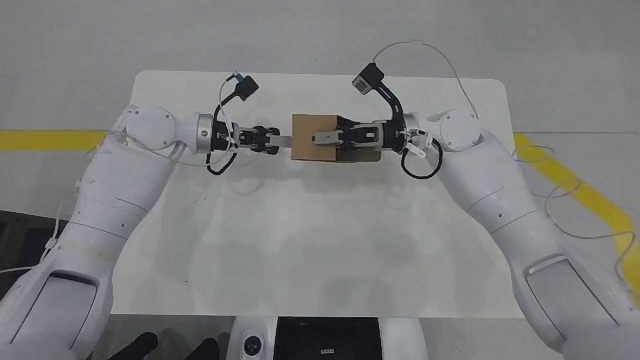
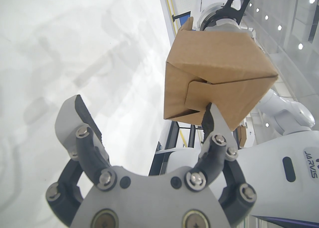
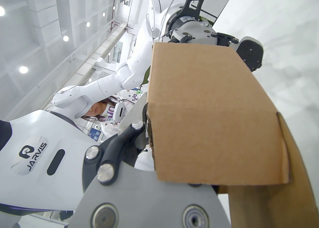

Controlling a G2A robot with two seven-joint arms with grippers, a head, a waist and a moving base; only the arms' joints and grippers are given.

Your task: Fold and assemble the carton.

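Two ends, two jobs. On the left gripper (image 2: 144,102): spread wide, gripping nothing, one fingertip (image 2: 216,123) touching the interlocked end flaps (image 2: 224,99) of the carton (image 2: 219,64), probably to press them flush. On the right gripper (image 1: 325,138): clamped onto a carton wall from the opposite end, likely as a brace against that push. Between both, carton over the far middle of the surface (image 1: 300,260), seemingly lifted clear of it. Beside the right gripper, a loose flap (image 3: 294,189), so apparently that end not yet closed.
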